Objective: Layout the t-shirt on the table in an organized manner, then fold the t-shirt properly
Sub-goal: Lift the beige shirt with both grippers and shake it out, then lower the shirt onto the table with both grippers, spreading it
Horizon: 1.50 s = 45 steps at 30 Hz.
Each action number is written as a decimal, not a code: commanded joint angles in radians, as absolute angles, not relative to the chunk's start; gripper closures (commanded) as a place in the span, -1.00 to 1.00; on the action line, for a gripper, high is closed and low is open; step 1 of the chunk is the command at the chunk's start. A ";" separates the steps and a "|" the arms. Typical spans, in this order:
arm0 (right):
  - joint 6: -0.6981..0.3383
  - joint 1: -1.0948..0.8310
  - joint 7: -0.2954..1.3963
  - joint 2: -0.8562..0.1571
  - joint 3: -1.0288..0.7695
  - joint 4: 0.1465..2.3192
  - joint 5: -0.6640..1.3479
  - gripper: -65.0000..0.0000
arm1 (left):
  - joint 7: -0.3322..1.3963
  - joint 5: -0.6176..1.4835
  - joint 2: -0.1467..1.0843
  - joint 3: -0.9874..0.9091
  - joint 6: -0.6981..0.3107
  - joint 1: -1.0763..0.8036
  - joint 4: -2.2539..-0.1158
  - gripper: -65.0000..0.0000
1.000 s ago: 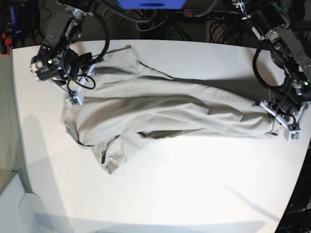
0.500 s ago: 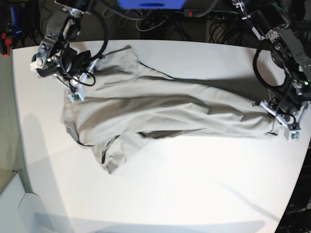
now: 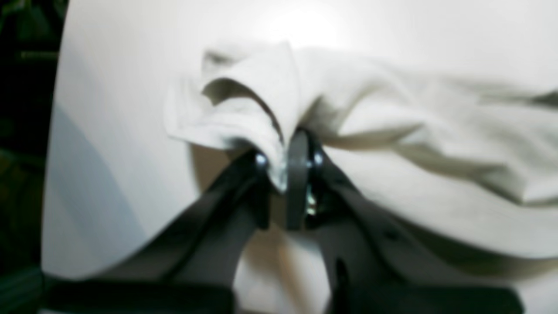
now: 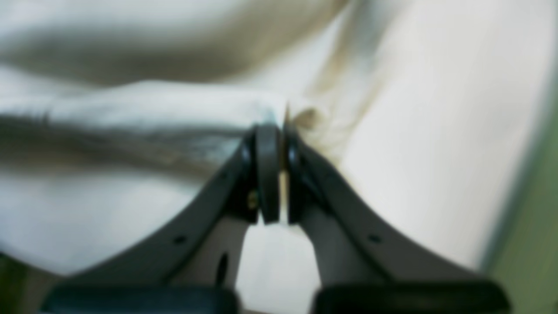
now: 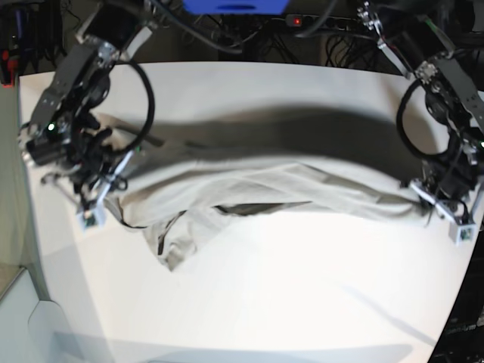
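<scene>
I read no brand, label or writing anywhere on the t-shirt (image 5: 257, 193); both wrist views are too blurred to show print. From my remote station, the grey-beige shirt stretches across the middle of the white table (image 5: 302, 302) in the base view, its long axis running left to right across the frame, the fabric gathered into long wrinkled ridges. A sleeve-like flap droops toward the lower left of the frame. My left gripper (image 5: 446, 208), at the right edge of the frame, is clenched on the shirt's right-hand end; its wrist view shows fabric pinched between the dark fingers (image 3: 297, 174). My right gripper (image 5: 94, 200), at the left of the frame, is clamped on the opposite end, with cloth bunched at its closed fingertips (image 4: 267, 170). The span between them casts a broad shadow on the tabletop behind.
</scene>
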<state>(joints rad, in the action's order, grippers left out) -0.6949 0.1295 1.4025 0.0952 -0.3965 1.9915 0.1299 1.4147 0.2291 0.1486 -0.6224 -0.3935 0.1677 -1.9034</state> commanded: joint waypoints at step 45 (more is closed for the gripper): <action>-0.698 1.225 1.267 -0.383 -0.386 1.337 0.206 1.00 | 0.992 0.236 0.062 -0.403 -0.387 0.834 -1.239 1.00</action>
<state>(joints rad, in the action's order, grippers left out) -0.6933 1.2205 1.2701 -0.3847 -0.3847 1.3468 0.2131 1.0210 0.2428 0.0418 -0.4000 -0.3931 0.7891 -1.2190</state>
